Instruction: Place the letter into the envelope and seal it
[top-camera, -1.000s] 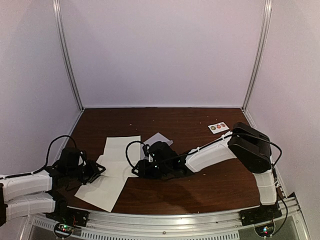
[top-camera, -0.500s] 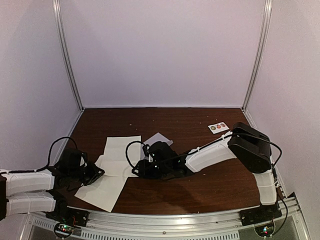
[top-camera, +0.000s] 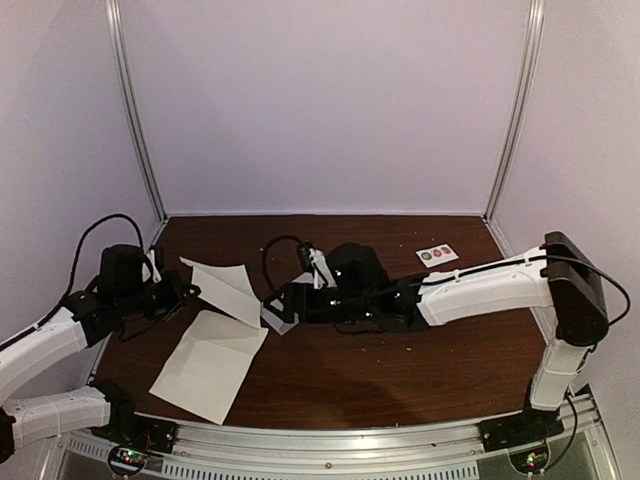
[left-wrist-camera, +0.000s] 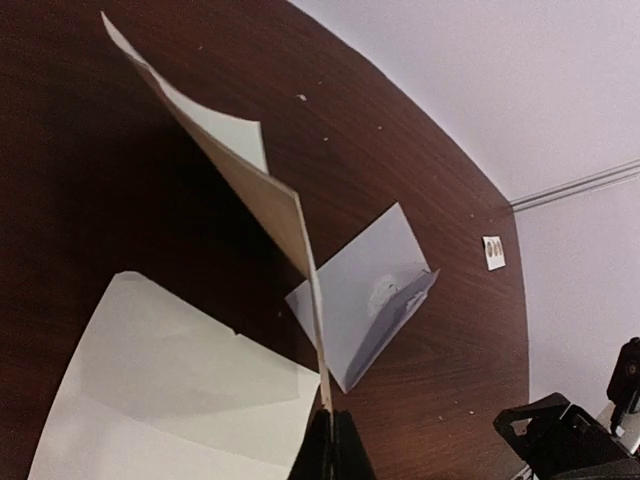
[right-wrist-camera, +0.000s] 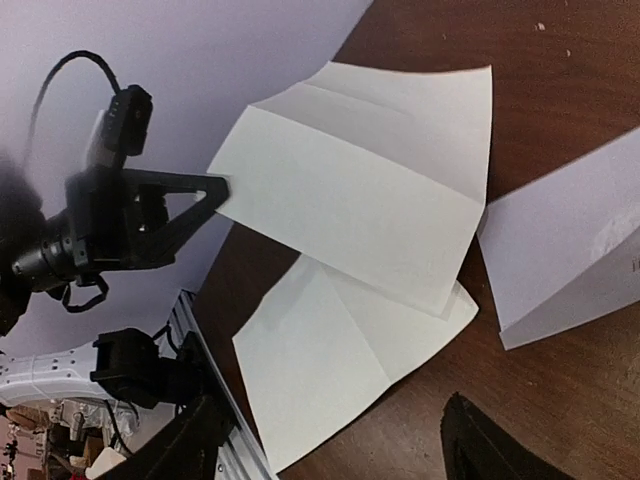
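While the brown table fills about a third of my overhead view, both arms work over its left half. My right arm lies stretched across the middle, and my left arm comes in from the left edge.

Of the paper, the biggest piece is a creased sheet lying flat near the front left edge. Next is a folded sheet, lifted off the wood and tilted. The left gripper is clamped on its corner, and through the left wrist camera I see that sheet nearly edge-on, rising from between the fingers.

The envelope lies on the table just right of both sheets, close to the flat one and to the lower end of the raised one. Its flap looks lifted a little off the body. The right gripper hangs right by the envelope. In the right wrist view its fingers stand spread wide with nothing between them, and the envelope is off to one side.

Smallest, a card of round stickers sits well apart, near the back right corner.
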